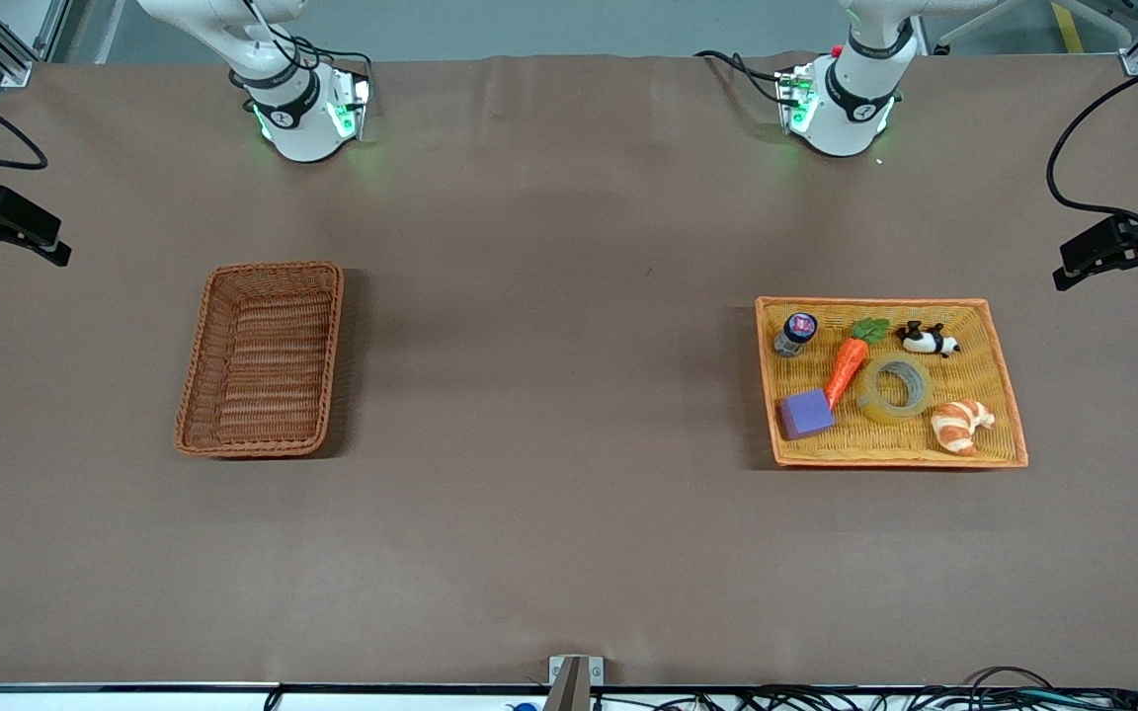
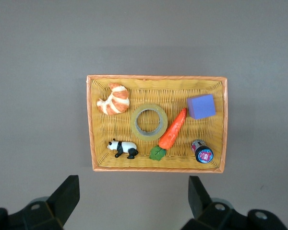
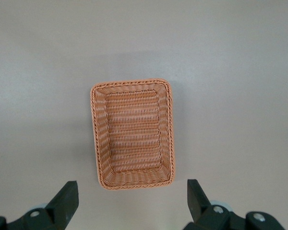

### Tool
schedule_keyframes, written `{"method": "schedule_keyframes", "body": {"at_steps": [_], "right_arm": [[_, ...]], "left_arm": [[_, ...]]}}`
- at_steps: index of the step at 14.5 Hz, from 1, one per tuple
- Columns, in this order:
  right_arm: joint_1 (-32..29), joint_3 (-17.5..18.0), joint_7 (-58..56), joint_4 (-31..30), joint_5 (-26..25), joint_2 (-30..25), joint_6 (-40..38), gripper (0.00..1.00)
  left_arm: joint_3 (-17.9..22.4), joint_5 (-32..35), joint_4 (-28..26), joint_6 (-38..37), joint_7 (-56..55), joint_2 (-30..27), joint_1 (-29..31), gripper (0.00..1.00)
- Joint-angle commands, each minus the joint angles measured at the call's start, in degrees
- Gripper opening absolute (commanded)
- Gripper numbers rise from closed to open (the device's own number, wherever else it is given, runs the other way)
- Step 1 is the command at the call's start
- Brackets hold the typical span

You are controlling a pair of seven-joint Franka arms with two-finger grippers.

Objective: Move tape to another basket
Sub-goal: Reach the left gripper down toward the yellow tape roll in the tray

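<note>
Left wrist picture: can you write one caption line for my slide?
The left hand, open, hangs high over the yellow tray holding the tape, croissant, carrot, panda, purple block and small jar.

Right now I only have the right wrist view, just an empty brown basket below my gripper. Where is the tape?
Observer: The tape lies flat in the orange-yellow tray, toward the left arm's end of the table.
Operator: Anything crowding it?
Observer: The carrot lies right beside it, and the croissant sits close by, nearer the front camera.
Operator: Is the other arm ready?
Observer: The left gripper is open and holds nothing.
</note>
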Motion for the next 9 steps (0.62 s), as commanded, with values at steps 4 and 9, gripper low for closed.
{"method": "schedule_keyframes", "body": {"at_steps": [4,9], "right_arm": [[-1.08,0.51,-0.84,-0.10,0.92,-0.26,-0.12,1.00],[-1.08,0.51,-0.84,-0.19,0.92,-0.26,-0.12,1.00]], "left_arm": [[-1.31,0.21,1.88,-0.50,-5.81,0.58,0.09,1.00],[-1.13,-0.40,0.82,0.91,-4.93,2.33,0.62,0.98]]}}
